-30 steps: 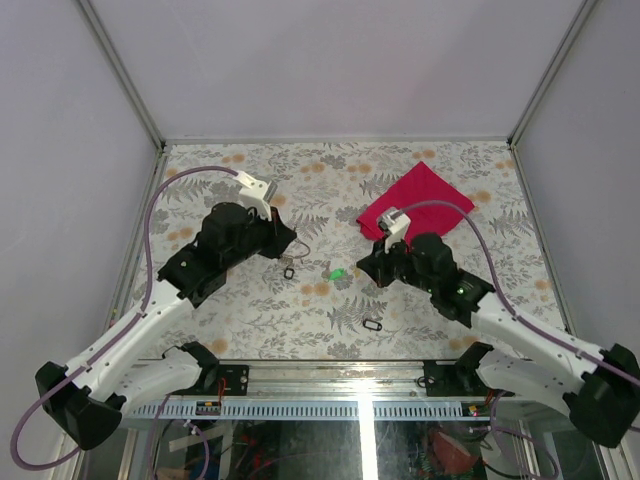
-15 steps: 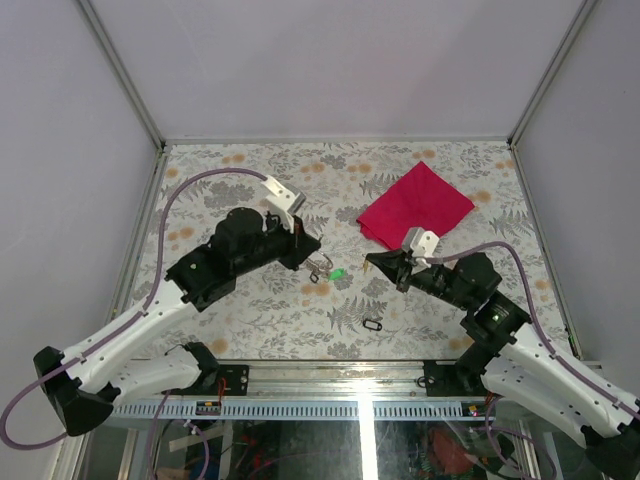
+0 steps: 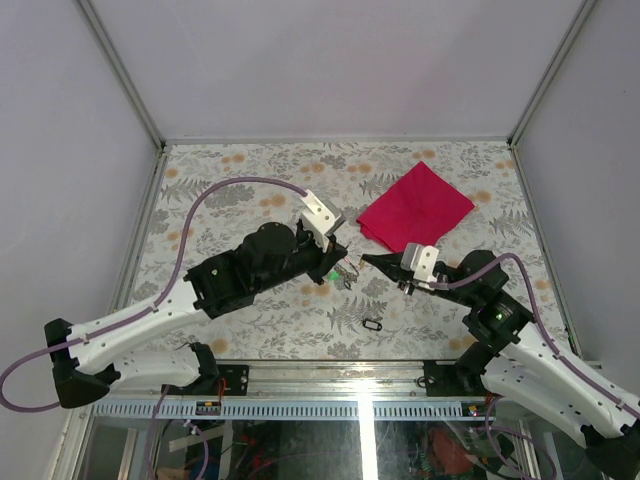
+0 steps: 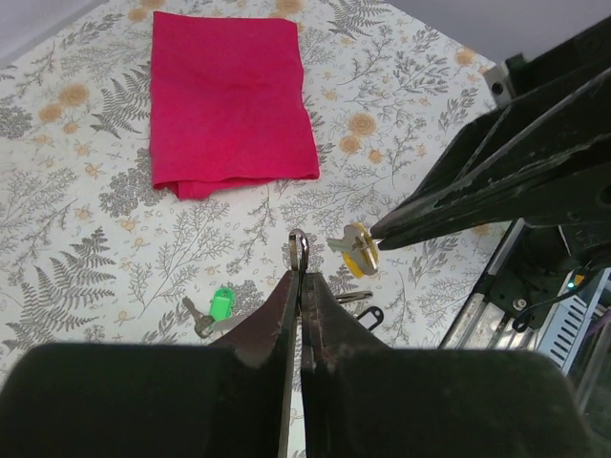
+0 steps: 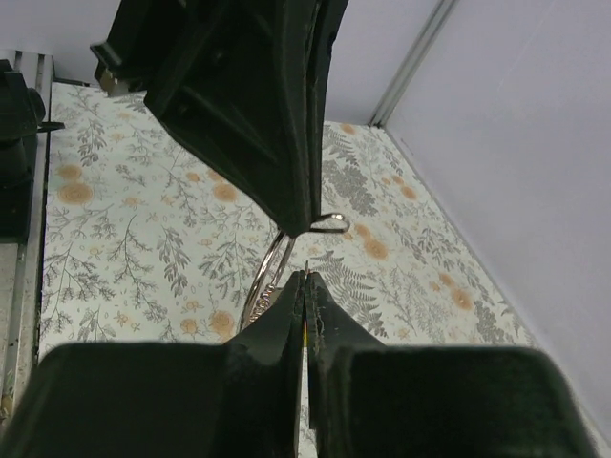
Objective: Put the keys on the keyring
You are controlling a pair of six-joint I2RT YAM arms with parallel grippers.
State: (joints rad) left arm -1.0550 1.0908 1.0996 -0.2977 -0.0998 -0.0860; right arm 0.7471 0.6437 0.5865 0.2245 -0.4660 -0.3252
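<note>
Over the table's (image 3: 250,170) middle, the keyring (image 4: 298,242) is held upright in the clenched left pincer (image 4: 296,277), apparently steadied for threading. Just beside it, a pale yellow key (image 4: 358,256) is pinched in the clenched right pincer (image 4: 375,232). A black key (image 3: 373,324) tag is seen by the near edge.

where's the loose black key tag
In the top view, the small black-framed oblong plastic key tag lies on the floral table near its front edge, right of centre.

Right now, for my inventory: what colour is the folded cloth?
Plain magenta-red folded cloth; it shows best in the left wrist view.
</note>
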